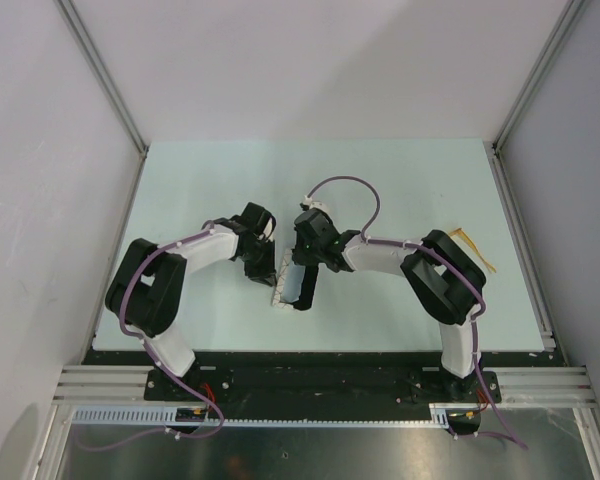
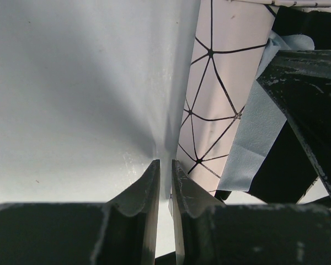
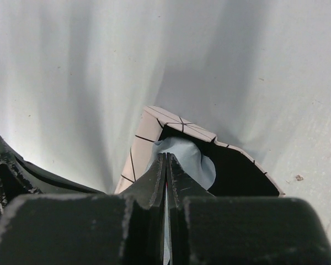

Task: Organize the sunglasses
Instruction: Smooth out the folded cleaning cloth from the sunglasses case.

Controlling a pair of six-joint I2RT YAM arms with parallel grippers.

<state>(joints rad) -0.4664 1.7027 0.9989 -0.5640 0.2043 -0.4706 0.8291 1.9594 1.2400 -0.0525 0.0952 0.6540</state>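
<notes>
The sunglasses [image 1: 477, 250], thin and yellow-orange, lie on the table at the right, beside the right arm's elbow and apart from both grippers. The white case [image 1: 283, 290] with black triangle lines sits at the middle between the two grippers. My left gripper [image 2: 165, 163] is shut on a thin edge of the case [image 2: 209, 99]. My right gripper [image 3: 166, 155] is shut on the blue-grey cloth [image 3: 196, 160], which sits in the dark open mouth of the case [image 3: 135, 152]. The cloth [image 2: 254, 138] also shows beside the case in the left wrist view.
The pale table [image 1: 380, 180] is bounded by aluminium rails [image 1: 521, 240] and white walls on three sides. Both arm bases stand at the near edge. The right arm's purple cable loops above the case.
</notes>
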